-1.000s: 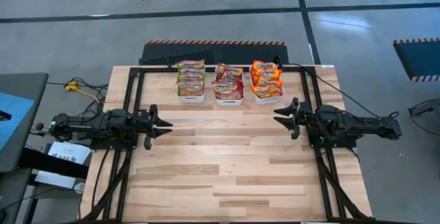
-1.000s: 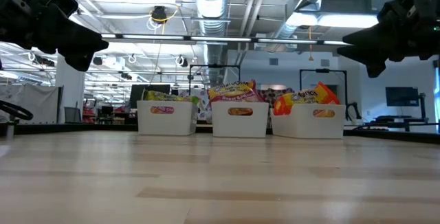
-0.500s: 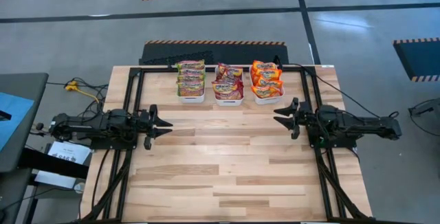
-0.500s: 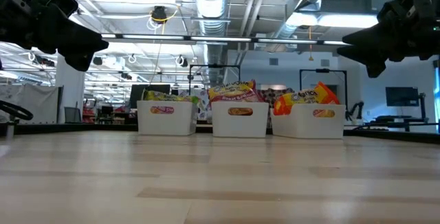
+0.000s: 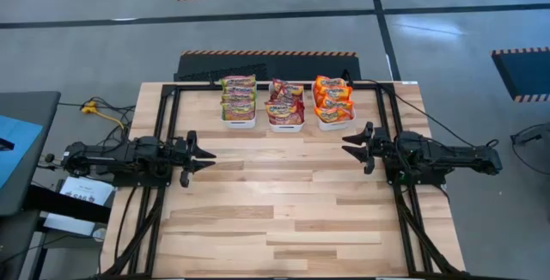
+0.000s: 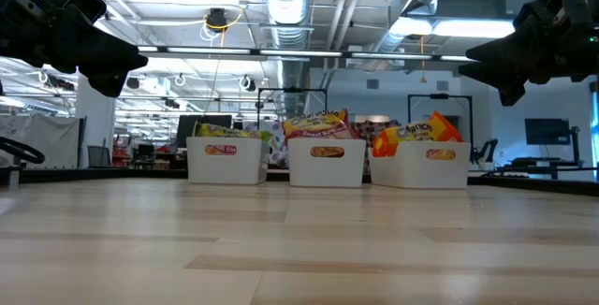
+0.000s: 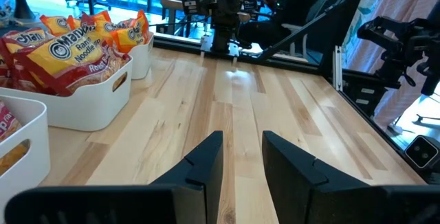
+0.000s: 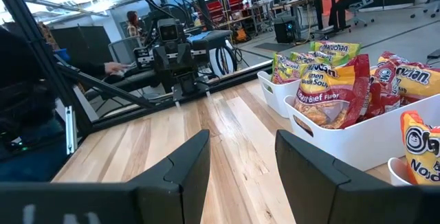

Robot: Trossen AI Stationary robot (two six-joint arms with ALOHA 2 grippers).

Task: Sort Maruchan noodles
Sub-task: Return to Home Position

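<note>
The Maruchan noodles sit in three white bins along the table's far edge. Green-trimmed packets [image 5: 239,98] fill the left bin [image 6: 225,160], maroon-trimmed packets [image 5: 285,101] the middle bin [image 6: 326,163], and orange packets [image 5: 333,100] the right bin [image 6: 420,166]. My left gripper [image 5: 207,158] hovers level above the table's left side, open, with nothing between its fingers [image 7: 206,165]. My right gripper [image 5: 345,144] hovers level over the right side, open and empty too, its fingers [image 8: 185,165] spread wider. Both point toward the table's middle.
A black metal frame [image 5: 275,83] runs along the table's far edge and down both sides under the arms. The wooden table top [image 5: 284,203] lies bare between and in front of the grippers. People sit at desks in the room beyond the table [image 8: 127,62].
</note>
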